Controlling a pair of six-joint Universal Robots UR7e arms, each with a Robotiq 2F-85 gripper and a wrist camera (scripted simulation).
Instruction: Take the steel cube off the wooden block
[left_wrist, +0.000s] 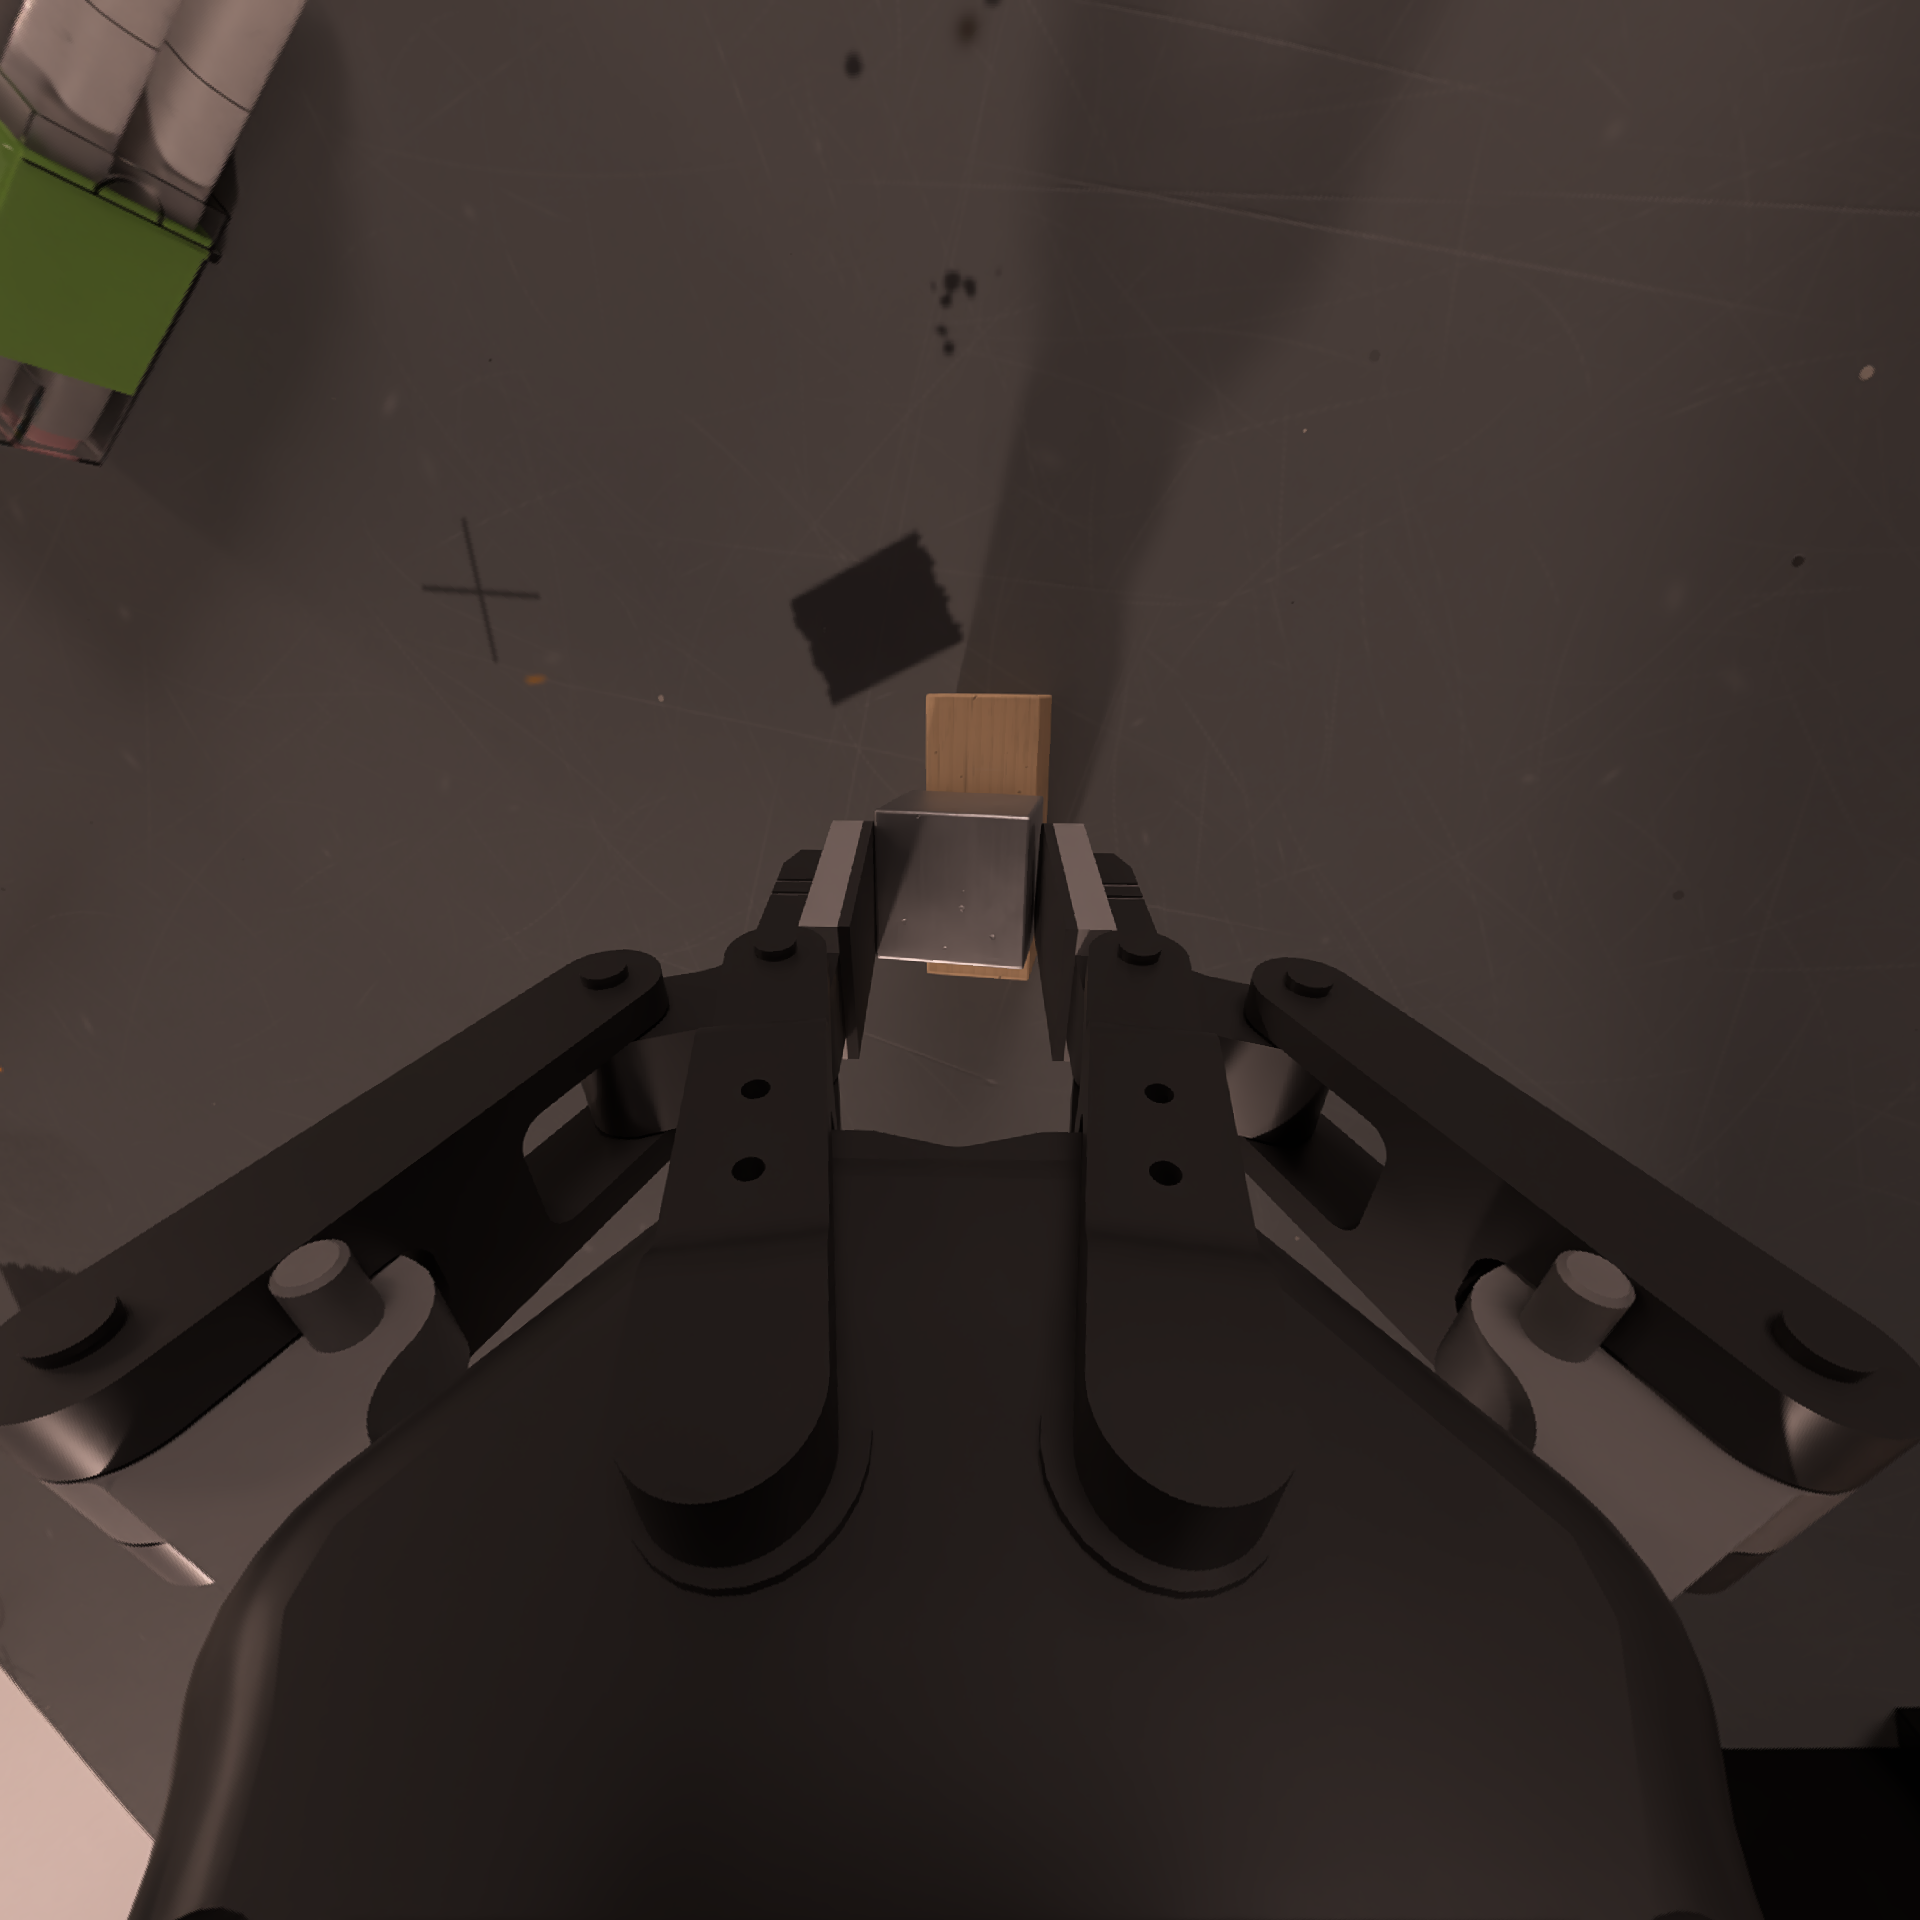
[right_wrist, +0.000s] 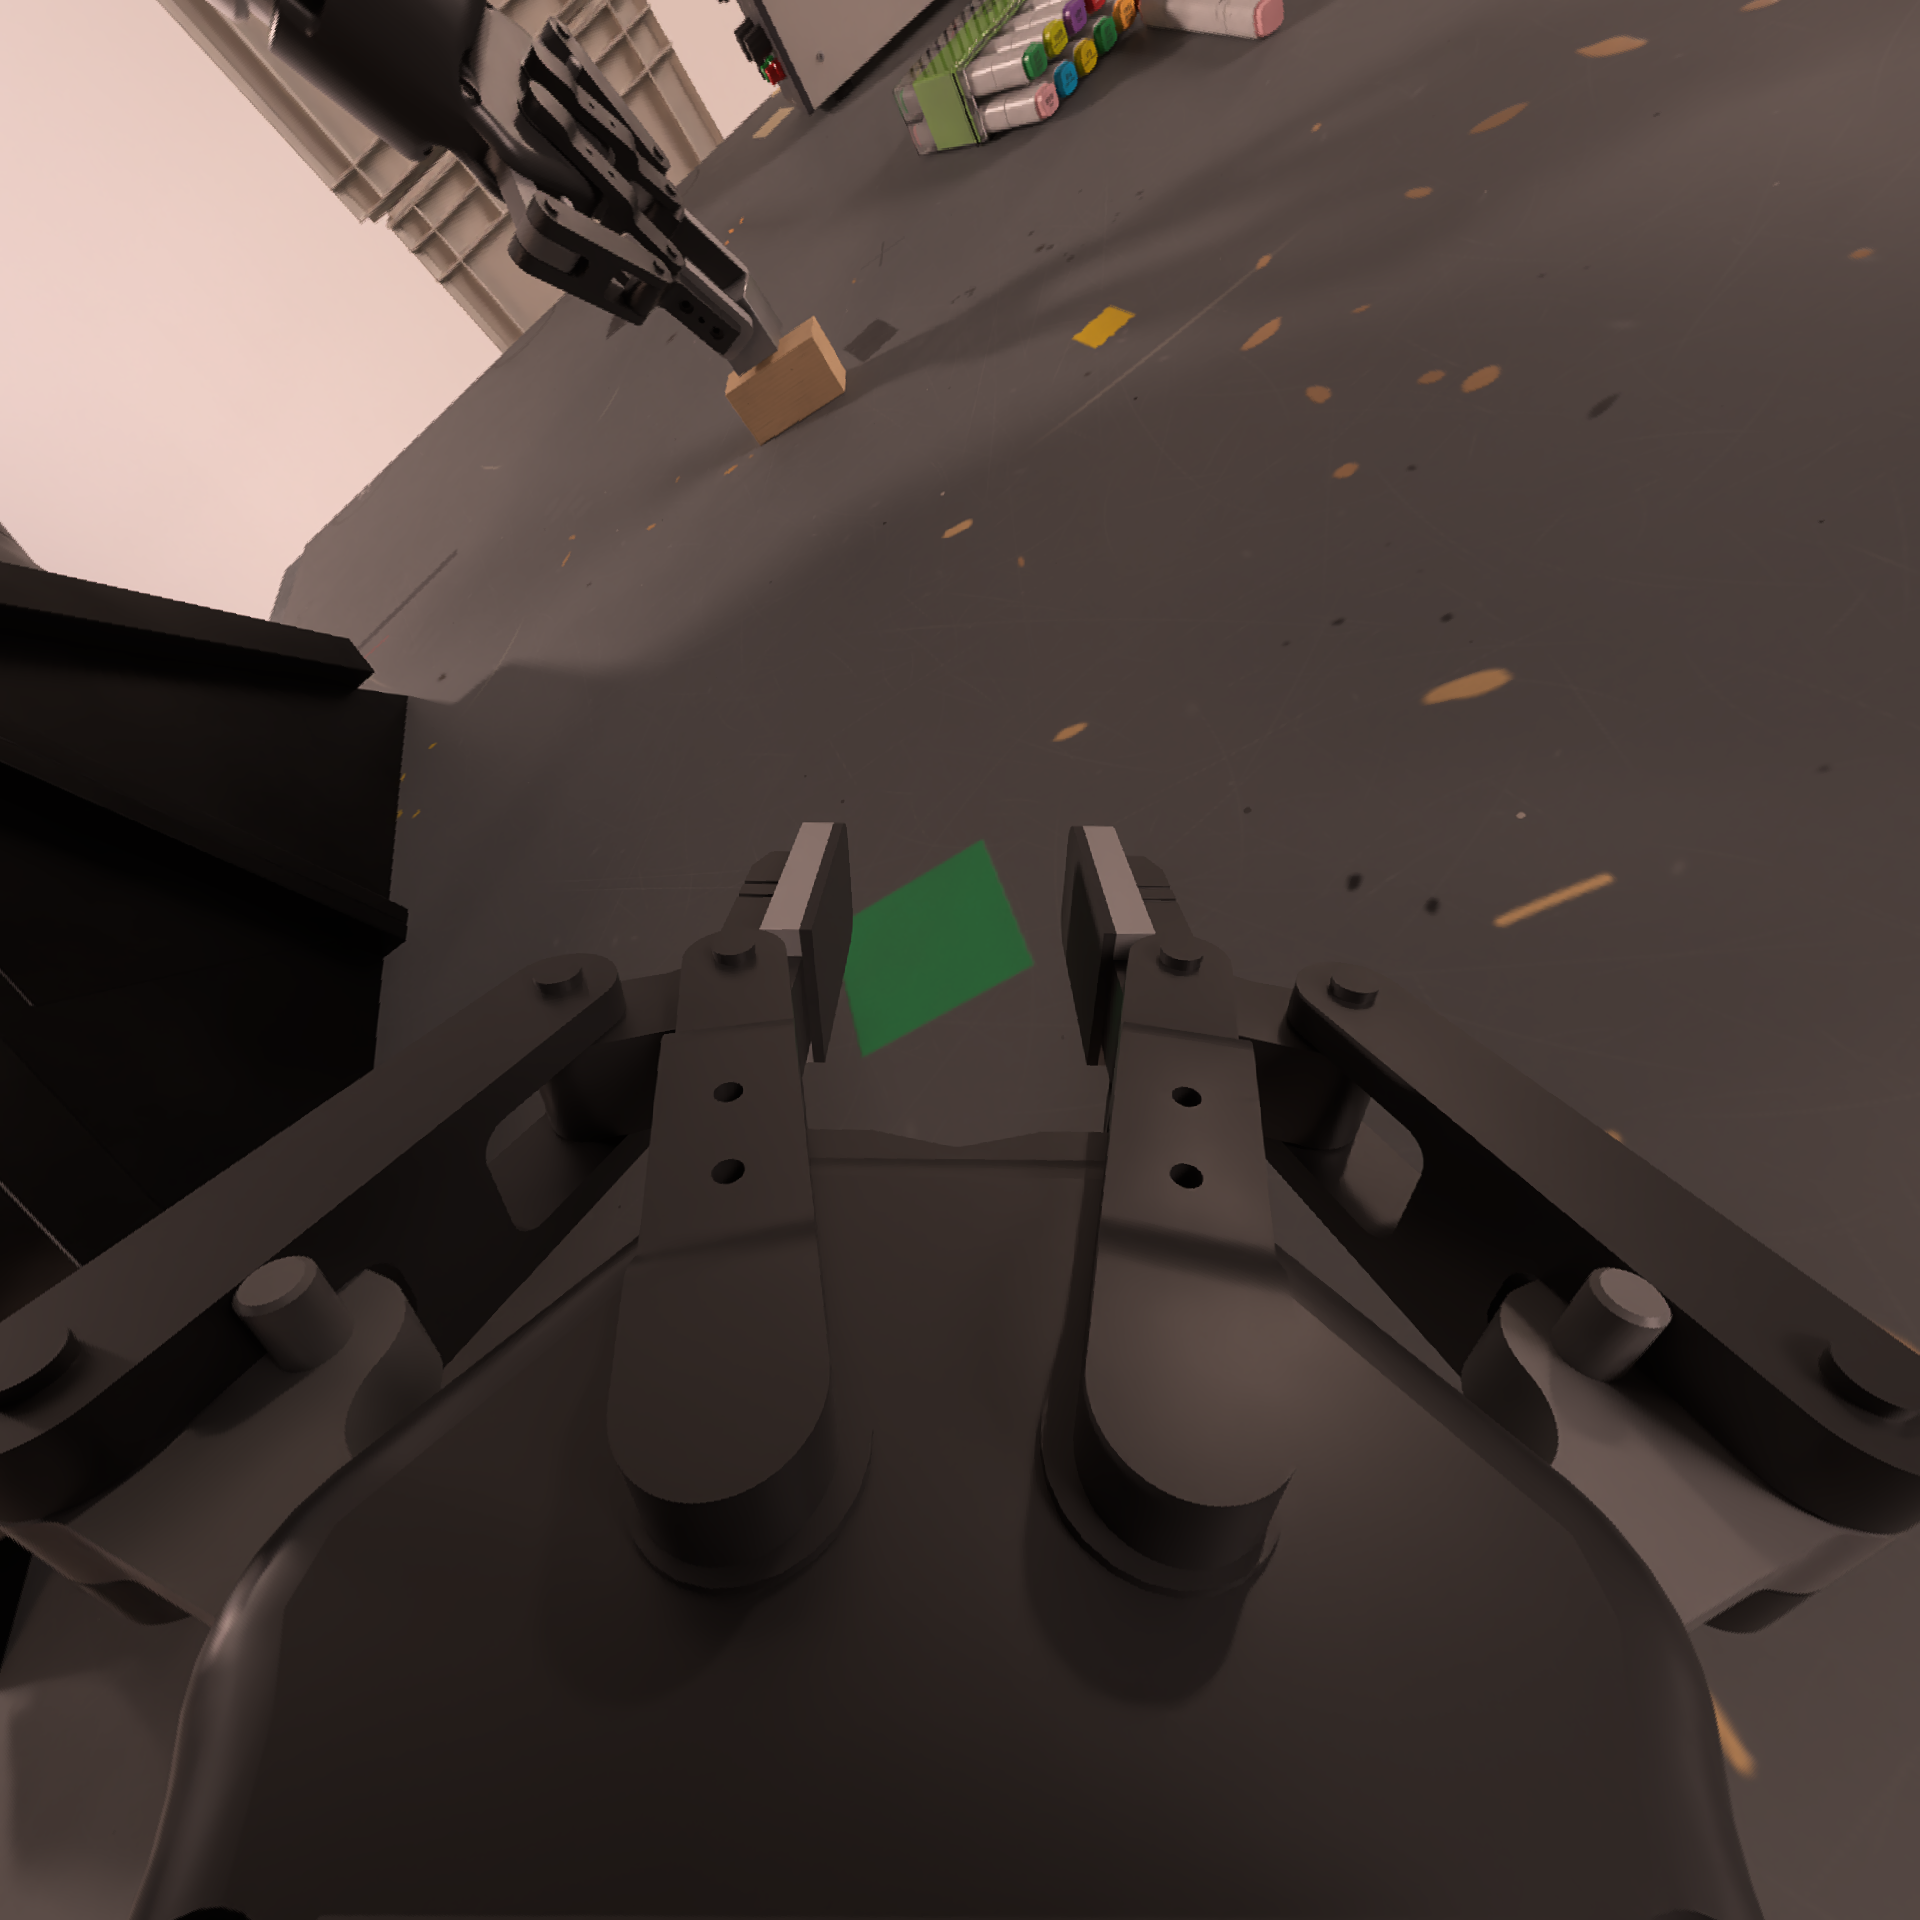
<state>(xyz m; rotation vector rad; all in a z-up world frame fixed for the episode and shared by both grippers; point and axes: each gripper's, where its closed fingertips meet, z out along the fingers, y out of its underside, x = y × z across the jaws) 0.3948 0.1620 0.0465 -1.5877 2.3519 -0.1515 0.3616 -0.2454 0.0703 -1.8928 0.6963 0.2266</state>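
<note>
Left wrist view: the left gripper (left_wrist: 956, 904) brackets the shiny steel cube (left_wrist: 956, 888) atop the pale wooden block (left_wrist: 987, 753), pads at its sides; contact is unclear. Right wrist view: the right gripper (right_wrist: 956, 935) hangs parted and empty above a flat green patch (right_wrist: 935, 951); the block (right_wrist: 787, 382) lies at eleven o'clock.

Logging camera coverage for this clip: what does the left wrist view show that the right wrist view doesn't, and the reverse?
Only the left wrist view shows the steel cube, sitting on the wooden block between the left gripper pads, plus a dark tape patch and a drawn cross.

Only the right wrist view shows the open, empty right gripper, a green square and yellow tape.

Both show the block, the left gripper, the marker pack and the dark table.
</note>
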